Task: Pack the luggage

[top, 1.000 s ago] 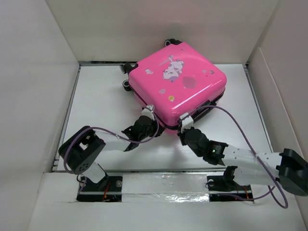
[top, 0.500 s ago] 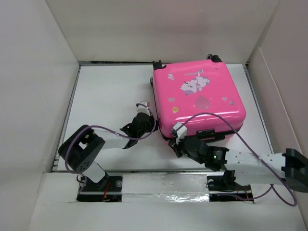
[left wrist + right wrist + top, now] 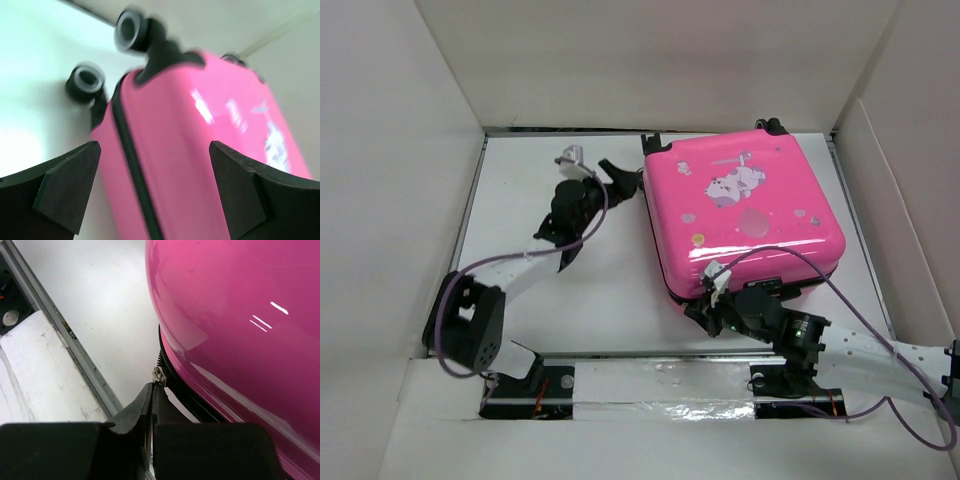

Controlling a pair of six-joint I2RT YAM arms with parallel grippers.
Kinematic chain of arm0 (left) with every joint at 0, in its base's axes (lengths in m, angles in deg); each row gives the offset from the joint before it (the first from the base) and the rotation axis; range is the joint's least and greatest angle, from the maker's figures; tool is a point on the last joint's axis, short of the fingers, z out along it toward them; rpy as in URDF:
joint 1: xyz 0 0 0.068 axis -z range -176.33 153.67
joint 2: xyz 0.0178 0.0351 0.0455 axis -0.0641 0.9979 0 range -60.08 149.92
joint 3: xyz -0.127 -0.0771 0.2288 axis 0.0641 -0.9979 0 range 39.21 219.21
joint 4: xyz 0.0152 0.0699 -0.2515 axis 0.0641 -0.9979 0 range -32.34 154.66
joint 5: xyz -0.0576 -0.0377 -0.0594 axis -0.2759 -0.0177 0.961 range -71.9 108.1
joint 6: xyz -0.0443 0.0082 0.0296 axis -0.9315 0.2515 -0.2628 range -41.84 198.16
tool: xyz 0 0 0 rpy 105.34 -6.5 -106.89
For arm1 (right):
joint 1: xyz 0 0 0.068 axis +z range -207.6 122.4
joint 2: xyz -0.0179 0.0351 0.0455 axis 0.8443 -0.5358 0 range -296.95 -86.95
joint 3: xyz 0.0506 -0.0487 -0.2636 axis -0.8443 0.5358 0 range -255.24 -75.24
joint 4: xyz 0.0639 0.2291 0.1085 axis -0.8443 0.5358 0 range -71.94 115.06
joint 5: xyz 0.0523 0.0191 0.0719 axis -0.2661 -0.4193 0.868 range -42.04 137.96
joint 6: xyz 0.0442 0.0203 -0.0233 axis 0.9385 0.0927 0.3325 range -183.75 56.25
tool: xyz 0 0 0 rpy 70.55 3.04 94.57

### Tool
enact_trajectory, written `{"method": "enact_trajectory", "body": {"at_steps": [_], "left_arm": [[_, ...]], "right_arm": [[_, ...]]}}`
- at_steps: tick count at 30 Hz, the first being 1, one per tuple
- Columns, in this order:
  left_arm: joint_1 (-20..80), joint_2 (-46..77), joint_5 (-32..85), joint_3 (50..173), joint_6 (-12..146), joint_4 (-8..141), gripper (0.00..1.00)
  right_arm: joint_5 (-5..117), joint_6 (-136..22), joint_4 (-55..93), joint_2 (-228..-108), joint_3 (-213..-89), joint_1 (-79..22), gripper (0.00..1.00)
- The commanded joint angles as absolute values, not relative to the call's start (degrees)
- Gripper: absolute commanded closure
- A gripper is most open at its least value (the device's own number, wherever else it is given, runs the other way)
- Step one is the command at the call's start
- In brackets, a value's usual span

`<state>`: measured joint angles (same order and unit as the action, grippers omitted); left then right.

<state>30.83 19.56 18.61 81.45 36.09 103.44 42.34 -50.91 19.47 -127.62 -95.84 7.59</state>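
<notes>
The luggage (image 3: 745,215), a bright pink hard-shell case with cartoon stickers and black wheels, lies flat with its stickered side up at the right of the table. My left gripper (image 3: 619,188) is open beside its far left corner. In the left wrist view the pink shell (image 3: 200,150) and its dark seam fill the gap between the spread fingers (image 3: 65,185), with two wheels (image 3: 132,30) beyond. My right gripper (image 3: 707,302) is at the near left corner. Its fingertips (image 3: 148,395) are shut on the silver zipper pull (image 3: 159,375) of the luggage (image 3: 240,315).
White walls (image 3: 400,150) box in the table on the left, back and right. A metal rail (image 3: 65,330) and a taped white ledge (image 3: 660,385) run along the near edge, close to the right gripper.
The luggage has turned and slid to the right. My left gripper has opened and moved from its near edge to its far left corner. My right gripper, still shut, has drawn back to the near left corner.
</notes>
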Motion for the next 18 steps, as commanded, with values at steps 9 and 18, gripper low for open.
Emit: {"method": "enact_trajectory", "body": {"at_steps": [9, 18], "left_arm": [[23.89, 52.75, 40.25, 120.84, 32.80, 96.49, 0.07], [23.89, 60.33, 40.68, 129.65, 30.00, 99.28, 0.08]], "right_arm": [[52.09, -51.09, 12.88, -129.84, -96.42, 8.93, 1.00], [52.36, -50.39, 11.29, -131.42, -95.63, 9.46, 1.00]]}}
